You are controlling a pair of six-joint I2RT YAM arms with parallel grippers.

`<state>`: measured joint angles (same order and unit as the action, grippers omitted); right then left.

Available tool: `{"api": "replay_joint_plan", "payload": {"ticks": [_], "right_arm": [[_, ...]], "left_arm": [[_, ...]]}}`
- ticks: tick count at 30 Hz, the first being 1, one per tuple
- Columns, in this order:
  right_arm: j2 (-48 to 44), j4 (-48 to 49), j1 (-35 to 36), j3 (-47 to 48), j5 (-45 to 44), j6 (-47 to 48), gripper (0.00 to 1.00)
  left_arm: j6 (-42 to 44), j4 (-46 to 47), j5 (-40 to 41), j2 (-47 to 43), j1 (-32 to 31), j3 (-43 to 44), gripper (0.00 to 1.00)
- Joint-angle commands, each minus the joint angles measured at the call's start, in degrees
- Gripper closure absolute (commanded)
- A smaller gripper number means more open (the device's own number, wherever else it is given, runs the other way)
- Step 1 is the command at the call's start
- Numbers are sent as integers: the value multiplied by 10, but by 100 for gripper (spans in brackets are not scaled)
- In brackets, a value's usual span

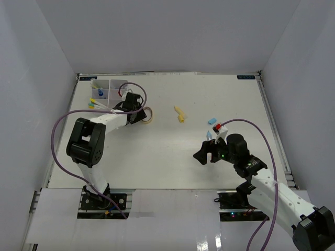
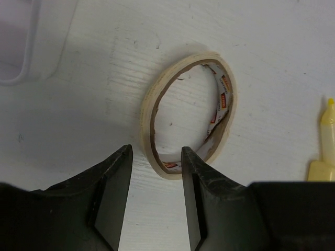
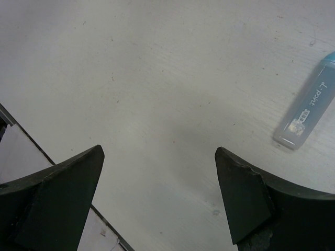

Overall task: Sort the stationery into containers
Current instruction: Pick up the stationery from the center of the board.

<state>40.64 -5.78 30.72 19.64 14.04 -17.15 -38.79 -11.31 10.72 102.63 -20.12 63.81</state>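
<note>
The white organizer tray [image 1: 107, 90] stands at the far left and holds yellow, green and blue items in its left compartments. A tan tape ring [image 1: 148, 115] lies flat on the table just right of it. My left gripper [image 1: 137, 114] is open and empty. In the left wrist view [image 2: 156, 149] its fingertips sit at the near edge of the ring [image 2: 147, 110], apart from it. My right gripper [image 1: 205, 156] is open and empty over bare table [image 3: 158, 149]. A light blue marker [image 3: 306, 107] lies to its right.
A yellow marker [image 1: 179, 114] lies mid-table and shows at the right edge of the left wrist view [image 2: 327, 138]. A small blue eraser [image 1: 212, 121] and the light blue marker [image 1: 209, 136] lie by the right arm. White walls enclose the table.
</note>
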Motion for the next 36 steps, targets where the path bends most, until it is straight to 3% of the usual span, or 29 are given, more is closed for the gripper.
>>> {"api": "replay_joint_plan", "payload": {"ticks": [1, 11, 18, 22, 26, 30, 34, 36], "right_arm": [[-2, 25, -3, -12, 6, 11, 7], [-10, 29, -3, -21, 5, 19, 8], [-23, 28, -3, -26, 4, 18, 8], [-30, 26, -4, -28, 3, 17, 8], [-35, 25, -3, -29, 2, 17, 8], [-37, 26, -3, -31, 1, 18, 8], [-33, 28, -4, -31, -1, 19, 8], [-29, 28, -4, -30, -2, 19, 8]], "left_arm": [[-22, 1, 24, 6, -3, 18, 47], [-19, -15, 31, 47, -12, 39, 55], [-2, -20, 37, 44, -19, 28, 76], [23, -26, 55, -1, -19, 20, 83], [117, -28, 97, -69, -20, 25, 89], [269, -31, 176, -130, -20, 46, 92], [483, -3, 245, -163, -20, 58, 92], [559, 55, 288, -174, -20, 47, 94]]}}
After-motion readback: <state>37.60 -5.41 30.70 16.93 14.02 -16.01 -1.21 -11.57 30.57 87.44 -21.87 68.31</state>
